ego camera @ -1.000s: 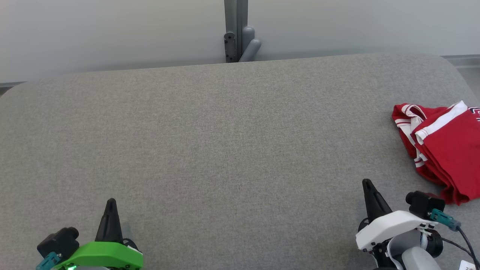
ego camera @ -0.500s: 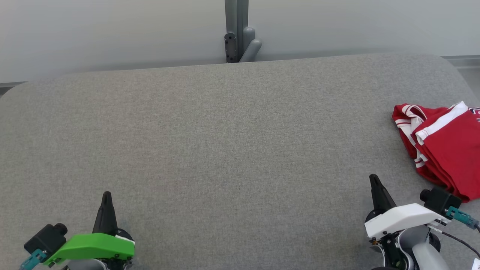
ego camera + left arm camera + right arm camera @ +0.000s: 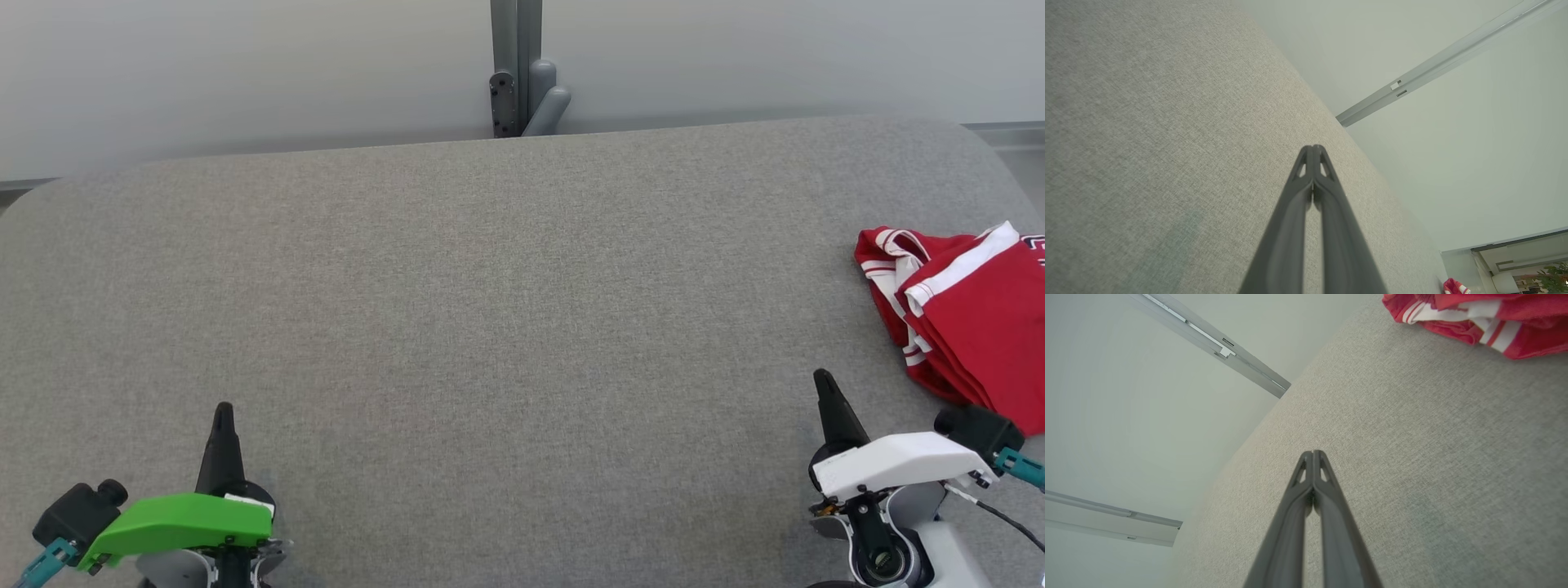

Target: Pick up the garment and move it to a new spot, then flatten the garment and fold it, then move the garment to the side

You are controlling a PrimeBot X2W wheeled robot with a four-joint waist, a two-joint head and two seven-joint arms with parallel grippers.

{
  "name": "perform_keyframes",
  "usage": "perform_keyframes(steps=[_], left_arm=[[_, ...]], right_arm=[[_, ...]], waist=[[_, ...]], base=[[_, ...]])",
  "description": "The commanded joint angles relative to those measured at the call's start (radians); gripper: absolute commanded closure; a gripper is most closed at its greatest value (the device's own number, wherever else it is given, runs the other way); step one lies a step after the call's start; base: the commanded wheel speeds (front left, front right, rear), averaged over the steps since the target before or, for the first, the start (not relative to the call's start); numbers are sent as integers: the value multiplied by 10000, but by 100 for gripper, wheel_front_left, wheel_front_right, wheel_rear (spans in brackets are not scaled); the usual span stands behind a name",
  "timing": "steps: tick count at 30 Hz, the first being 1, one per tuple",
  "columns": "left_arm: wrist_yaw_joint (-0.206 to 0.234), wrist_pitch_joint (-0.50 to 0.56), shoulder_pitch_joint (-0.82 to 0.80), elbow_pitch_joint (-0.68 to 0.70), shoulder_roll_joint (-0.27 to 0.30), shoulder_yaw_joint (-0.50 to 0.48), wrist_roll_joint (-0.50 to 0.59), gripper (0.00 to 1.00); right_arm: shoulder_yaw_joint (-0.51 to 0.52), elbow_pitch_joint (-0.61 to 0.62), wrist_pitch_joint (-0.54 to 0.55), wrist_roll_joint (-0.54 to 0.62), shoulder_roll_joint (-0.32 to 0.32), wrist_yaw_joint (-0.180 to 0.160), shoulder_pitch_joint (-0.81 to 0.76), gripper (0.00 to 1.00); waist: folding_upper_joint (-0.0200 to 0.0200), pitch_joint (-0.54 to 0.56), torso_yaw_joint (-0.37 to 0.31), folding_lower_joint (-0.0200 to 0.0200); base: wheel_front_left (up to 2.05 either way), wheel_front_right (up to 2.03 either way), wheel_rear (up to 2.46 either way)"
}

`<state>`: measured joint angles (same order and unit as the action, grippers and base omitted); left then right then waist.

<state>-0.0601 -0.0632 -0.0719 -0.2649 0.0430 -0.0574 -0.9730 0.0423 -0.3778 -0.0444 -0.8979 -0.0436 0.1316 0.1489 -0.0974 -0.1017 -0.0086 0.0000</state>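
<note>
Head view: The folded red fabric garment (image 3: 971,327) with white stripes lies at the right edge of the grey woven-fabric padded surface (image 3: 490,286), partly cut off by the frame. The right gripper (image 3: 823,377), under a white housing, sits at the lower right with its two dark fingers pressed together and holding nothing. Its tip is near the garment, to the left of and below it, and clear of the cloth. The left gripper (image 3: 222,408), under a green housing, sits at the lower left, likewise closed and empty, well apart from the garment. A grey metal post (image 3: 516,65) stands behind the surface against the pale wall (image 3: 245,73).

Left wrist view: The left gripper (image 3: 1313,148) has its fingertips in contact above the surface (image 3: 1147,122). The garment (image 3: 1455,287) appears as a small red patch at the far end.

Right wrist view: The right gripper (image 3: 1312,452) has its fingertips together. The garment (image 3: 1478,314) lies ahead and to the right of the tip, with bare surface (image 3: 1433,437) between them.
</note>
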Motion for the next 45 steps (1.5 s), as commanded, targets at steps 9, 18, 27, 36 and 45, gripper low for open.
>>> perform_keyframes(steps=[9, 18, 27, 36, 45], left_arm=[[86, 278, -332, 226, 64, -112, -1185, 100], [110, 523, -432, 303, 71, -192, -2099, 100], [139, 713, -509, 366, 76, -252, -2818, 100], [155, 913, -593, 446, 82, -303, -3610, 100], [176, 1110, -685, 517, 88, -359, -4343, 100]], right_arm=[[195, 209, 330, -1274, -64, -6, 273, 100], [327, 264, 585, -2277, -76, -4, 313, 100], [435, 305, 792, -3118, -89, -4, 363, 100], [552, 349, 1011, -3982, -102, -5, 424, 100], [649, 394, 1219, -4804, -118, -5, 453, 100]], waist=[[0, 10, 10, 0], [0, 19, 19, 0], [0, 27, 28, 0], [0, 37, 38, 0], [0, 46, 47, 0]], base=[[0, 0, 0], [0, 0, 0], [0, 0, 0], [0, 0, 0], [0, 0, 0]])
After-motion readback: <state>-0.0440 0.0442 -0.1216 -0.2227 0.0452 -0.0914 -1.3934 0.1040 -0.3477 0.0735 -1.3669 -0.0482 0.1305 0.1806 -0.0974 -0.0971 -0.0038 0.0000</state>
